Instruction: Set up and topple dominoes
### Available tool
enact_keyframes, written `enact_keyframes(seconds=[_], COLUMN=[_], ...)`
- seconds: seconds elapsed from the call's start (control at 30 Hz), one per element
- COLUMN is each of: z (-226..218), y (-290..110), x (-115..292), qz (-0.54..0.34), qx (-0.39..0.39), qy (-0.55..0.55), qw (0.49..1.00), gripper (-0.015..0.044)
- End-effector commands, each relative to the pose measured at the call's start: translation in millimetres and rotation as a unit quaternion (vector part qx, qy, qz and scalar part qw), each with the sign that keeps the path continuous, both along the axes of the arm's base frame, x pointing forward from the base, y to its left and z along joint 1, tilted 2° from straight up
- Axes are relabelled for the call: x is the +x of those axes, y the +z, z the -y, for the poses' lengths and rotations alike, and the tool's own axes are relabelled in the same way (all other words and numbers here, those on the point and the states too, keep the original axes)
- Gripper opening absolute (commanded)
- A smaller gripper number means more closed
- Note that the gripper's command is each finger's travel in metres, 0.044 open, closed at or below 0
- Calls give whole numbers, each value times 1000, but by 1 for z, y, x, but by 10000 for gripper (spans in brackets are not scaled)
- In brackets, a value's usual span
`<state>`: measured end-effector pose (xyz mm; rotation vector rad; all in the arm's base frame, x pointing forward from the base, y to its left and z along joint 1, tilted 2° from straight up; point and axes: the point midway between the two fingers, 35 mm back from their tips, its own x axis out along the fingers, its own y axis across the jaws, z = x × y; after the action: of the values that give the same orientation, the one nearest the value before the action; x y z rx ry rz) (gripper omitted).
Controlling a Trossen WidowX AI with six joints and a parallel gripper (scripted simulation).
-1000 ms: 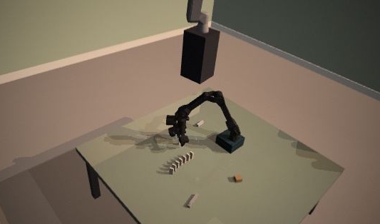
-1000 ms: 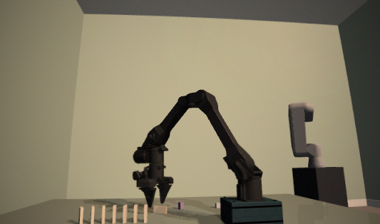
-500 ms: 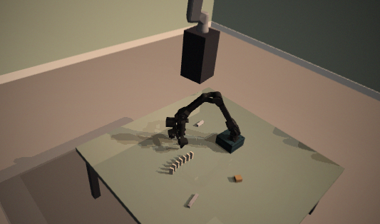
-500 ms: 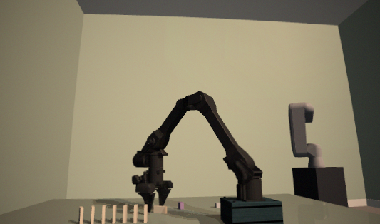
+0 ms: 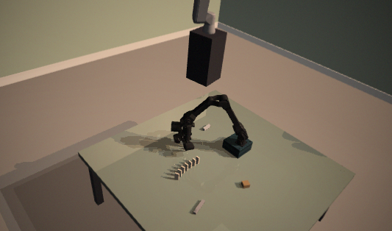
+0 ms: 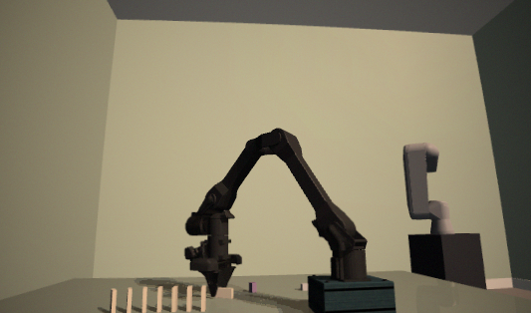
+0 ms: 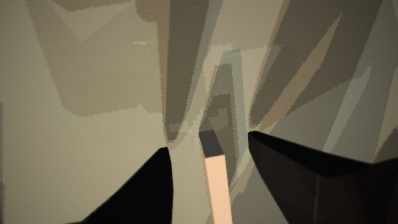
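Note:
Several pale dominoes (image 5: 187, 167) (image 6: 159, 299) stand upright in an evenly spaced row in front of the arm. Another domino (image 6: 226, 293) (image 7: 219, 187) lies on the table just beyond the row's end nearest the gripper; in the top view the gripper hides it. My gripper (image 5: 188, 146) (image 6: 218, 290) (image 7: 209, 147) points down at the lying domino, low over the table. It is partly open, with one finger on each side of the domino. The wrist view shows a gap between the domino and each finger. The standing row is outside the wrist view.
An orange block (image 5: 246, 184) lies in front of the teal arm base (image 5: 237, 146) (image 6: 352, 295). A long greyish block (image 5: 198, 207) lies near the front, and a small pale block (image 5: 206, 127) behind the gripper. A purple block (image 6: 252, 287) stands beyond the lying domino.

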<state>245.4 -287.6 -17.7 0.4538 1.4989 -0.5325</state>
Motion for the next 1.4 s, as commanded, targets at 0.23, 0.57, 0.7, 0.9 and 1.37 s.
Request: enact_keyframes(seconds=[0.23, 0.57, 0.7, 0.9, 1.37], z=[0, 1, 1, 1, 3], y=[-1, 62, 104, 155, 156], x=[0, -1, -2, -3, 60], qz=[1, 1, 1, 1, -9], qx=[0, 0, 0, 0, -1], qy=[0, 0, 0, 0, 229], qw=[1000, 1000, 1000, 1000, 973], gripper=[21, 21, 21, 21, 21])
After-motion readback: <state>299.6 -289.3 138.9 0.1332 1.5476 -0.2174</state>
